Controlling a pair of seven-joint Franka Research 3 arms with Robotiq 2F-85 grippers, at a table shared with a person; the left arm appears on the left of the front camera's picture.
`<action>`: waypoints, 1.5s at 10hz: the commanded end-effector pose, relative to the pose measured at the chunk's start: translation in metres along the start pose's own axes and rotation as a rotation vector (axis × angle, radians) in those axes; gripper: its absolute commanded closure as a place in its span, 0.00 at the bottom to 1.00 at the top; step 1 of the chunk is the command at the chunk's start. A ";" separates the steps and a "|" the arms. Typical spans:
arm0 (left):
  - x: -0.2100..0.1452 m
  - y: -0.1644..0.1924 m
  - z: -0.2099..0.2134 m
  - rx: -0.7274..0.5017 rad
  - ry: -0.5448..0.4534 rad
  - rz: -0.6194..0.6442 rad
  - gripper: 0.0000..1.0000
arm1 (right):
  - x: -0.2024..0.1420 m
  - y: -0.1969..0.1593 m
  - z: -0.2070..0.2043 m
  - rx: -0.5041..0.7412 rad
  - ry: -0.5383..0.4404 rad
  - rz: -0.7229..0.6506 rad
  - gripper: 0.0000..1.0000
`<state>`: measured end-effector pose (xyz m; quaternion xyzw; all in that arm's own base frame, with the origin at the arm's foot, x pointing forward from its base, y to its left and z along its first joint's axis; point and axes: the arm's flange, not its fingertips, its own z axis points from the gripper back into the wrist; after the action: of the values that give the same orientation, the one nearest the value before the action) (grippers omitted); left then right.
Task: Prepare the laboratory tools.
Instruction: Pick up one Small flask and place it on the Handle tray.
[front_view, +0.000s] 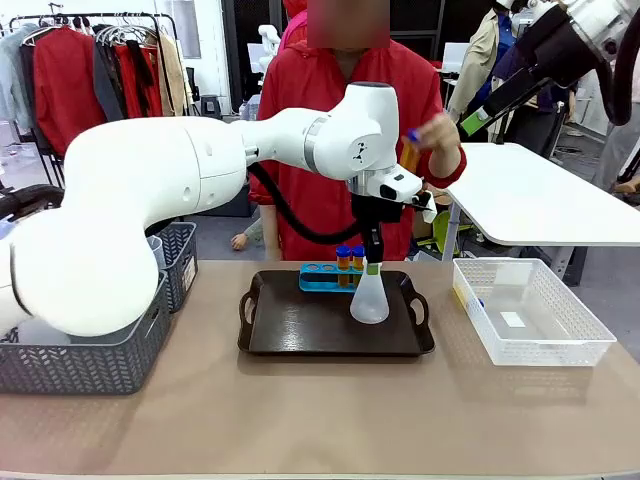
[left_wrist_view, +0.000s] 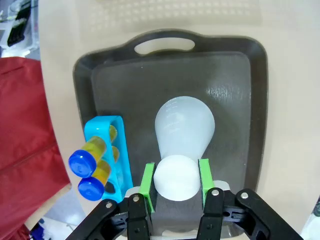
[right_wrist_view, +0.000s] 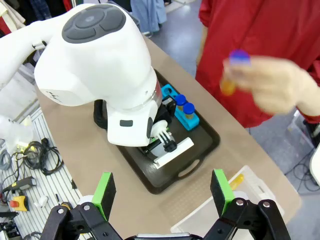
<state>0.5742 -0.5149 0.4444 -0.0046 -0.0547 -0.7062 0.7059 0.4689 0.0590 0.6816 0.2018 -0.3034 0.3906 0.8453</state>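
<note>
Flask (front_view: 369, 298): translucent white, conical; one.
Tubes (front_view: 350, 257): I count two in rack (front_view: 318, 277), third in person's hand (front_view: 440, 135), fourth in white basket.
Left gripper (left_wrist_view: 176, 180): clamped on flask neck.
Right gripper (right_wrist_view: 162, 190): wide apart.

From my station, the translucent white conical flask (left_wrist_view: 184, 125) reads as frosted plastic, smooth and softly matt. The dark handled tray (left_wrist_view: 165, 75) under it looks like plastic, with a finely grained floor and a dull sheen. The blue holed tube rack (left_wrist_view: 121, 150) is glossy moulded plastic. The small orange tubes with blue caps (left_wrist_view: 95, 152) have shiny see-through walls. My left fingers (left_wrist_view: 209, 210) are matt black, and their green pads (left_wrist_view: 148, 181) look rubbery. The tan surface (front_view: 300, 420) is smooth and matt. The white arm shell (front_view: 150, 180) is glossy.
</note>
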 end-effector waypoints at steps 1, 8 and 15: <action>-0.008 -0.006 -0.006 -0.010 -0.003 0.018 1.00 | 0.000 0.001 0.001 0.006 -0.009 -0.004 0.00; -0.015 -0.009 -0.007 -0.046 -0.004 0.045 0.06 | 0.000 0.001 0.001 0.006 -0.009 -0.004 0.00; -0.042 -0.029 0.031 -0.040 -0.042 0.095 0.00 | 0.000 0.001 0.001 0.006 -0.009 -0.004 0.00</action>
<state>0.5668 -0.4883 0.4736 -0.0248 -0.0518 -0.6791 0.7318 0.4689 0.0589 0.6816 0.2018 -0.3034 0.3906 0.8454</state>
